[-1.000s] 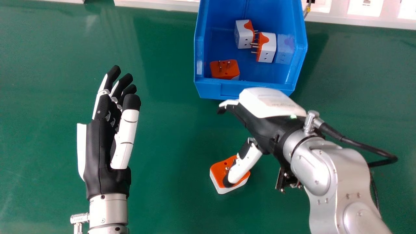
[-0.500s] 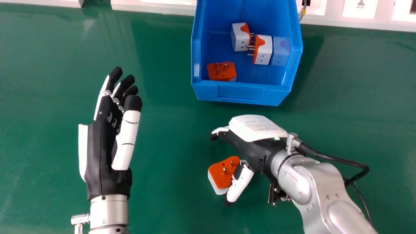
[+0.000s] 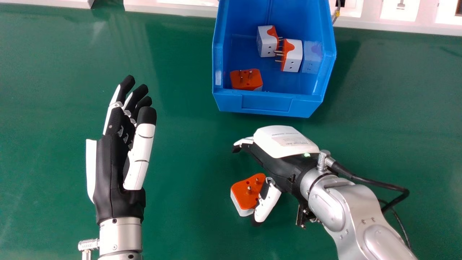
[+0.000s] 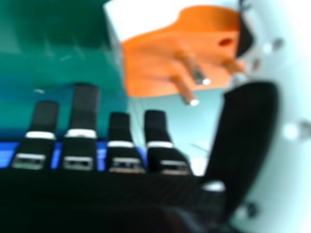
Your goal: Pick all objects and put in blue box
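An orange and white plug adapter [image 3: 247,191] lies on the green table with its pins up. My right hand [image 3: 285,155] is open and low beside it, the thumb along the adapter's right edge and the fingers beyond its far side. In the right hand view the adapter [image 4: 170,63] sits between the thumb and the fingers of the right hand [image 4: 82,116], not gripped. Up ahead, the blue box [image 3: 267,103] holds three similar adapters: one orange side up [image 3: 247,80], two [image 3: 266,41] with their pins sideways. My left hand [image 3: 113,162] is open over the table at the left.
The green table [image 3: 184,151] extends on both sides of the box. A white ledge [image 3: 173,8] runs along its far edge, behind the box. A black cable [image 3: 371,184] loops out from the right wrist.
My right hand has come down. Its thumb has shifted from over the adapter to its right side. The left hand has hardly moved.
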